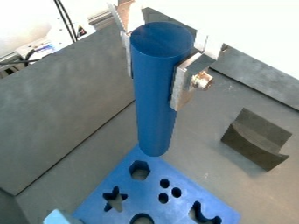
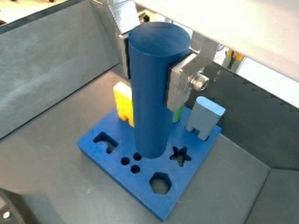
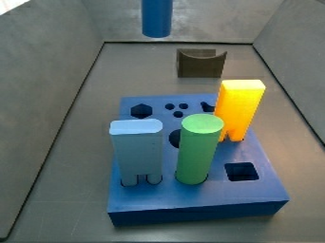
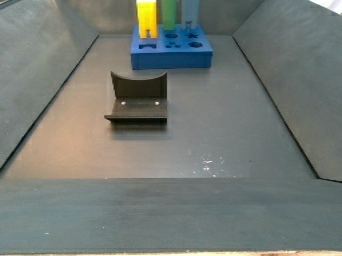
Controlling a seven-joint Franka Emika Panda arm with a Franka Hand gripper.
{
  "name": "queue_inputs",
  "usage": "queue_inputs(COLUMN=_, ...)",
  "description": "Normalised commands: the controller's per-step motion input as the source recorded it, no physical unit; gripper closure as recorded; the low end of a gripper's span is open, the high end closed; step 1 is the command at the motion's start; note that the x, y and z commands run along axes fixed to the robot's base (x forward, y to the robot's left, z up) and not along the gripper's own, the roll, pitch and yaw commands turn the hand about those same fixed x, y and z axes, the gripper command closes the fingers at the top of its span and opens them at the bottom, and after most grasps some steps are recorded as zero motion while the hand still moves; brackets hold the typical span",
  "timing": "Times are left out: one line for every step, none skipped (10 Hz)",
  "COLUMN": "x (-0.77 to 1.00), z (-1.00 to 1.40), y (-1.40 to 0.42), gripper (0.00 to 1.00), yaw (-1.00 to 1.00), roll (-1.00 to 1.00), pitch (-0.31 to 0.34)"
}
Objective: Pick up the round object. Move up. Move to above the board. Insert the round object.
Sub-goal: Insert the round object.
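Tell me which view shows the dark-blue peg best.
A wrist view: the round object shows full length, clamped in the gripper above the board. Both wrist views show this. A side view catches only its lower end; the other side picture misses it.

Smooth matt-blue round object (image 1: 156,87); silver metal hand (image 1: 158,66).

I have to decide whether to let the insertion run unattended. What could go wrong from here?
The gripper holds the round object above the board, not yet in a hole. It may descend off-centre and jam on the round hole's rim. It might also strike the green cylinder or yellow block standing nearby.
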Motion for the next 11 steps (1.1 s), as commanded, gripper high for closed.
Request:
queue_inputs(x=0.56, z=-0.98, y=-0.76, gripper=1.00, yaw=0.00, roll=0.00, pitch=-0.167)
queue_inputs(x=0.57, z=-0.97, y=-0.76, gripper=1.00, yaw=0.00, roll=0.00, pitch=-0.163)
queue_inputs(x=0.59, z=-0.97, y=-0.75, gripper=1.00, yaw=0.00, roll=0.00, pitch=-0.153)
queue_inputs(x=0.63, z=-0.95, y=-0.71, gripper=1.00, yaw=0.00, roll=0.00, pitch=-0.130)
queue_inputs(x=0.72, z=-0.94, y=-0.55, gripper=1.00, yaw=-0.01, roll=0.00, pitch=-0.091)
queue_inputs(x=0.78, z=-0.64, y=-0.34, gripper=1.00, yaw=-0.14, roll=0.07, pitch=0.000)
queue_inputs(x=0.73, z=-0.56, y=-0.29, gripper=1.00, yaw=-0.15, roll=0.15, pitch=0.043)
queue_inputs(x=0.69, z=-0.46, y=-0.25, gripper=1.00, yaw=-0.15, roll=0.25, pitch=0.084)
queue_inputs(x=0.57, z=-0.35, y=-0.19, gripper=1.00, yaw=-0.11, roll=0.35, pitch=0.150)
queue_inputs(x=0.49, z=-0.31, y=-0.17, gripper=1.00, yaw=-0.12, roll=0.29, pitch=0.163)
queue_inputs(x=0.40, z=-0.23, y=-0.06, gripper=1.00, yaw=-0.13, roll=0.22, pitch=0.169)
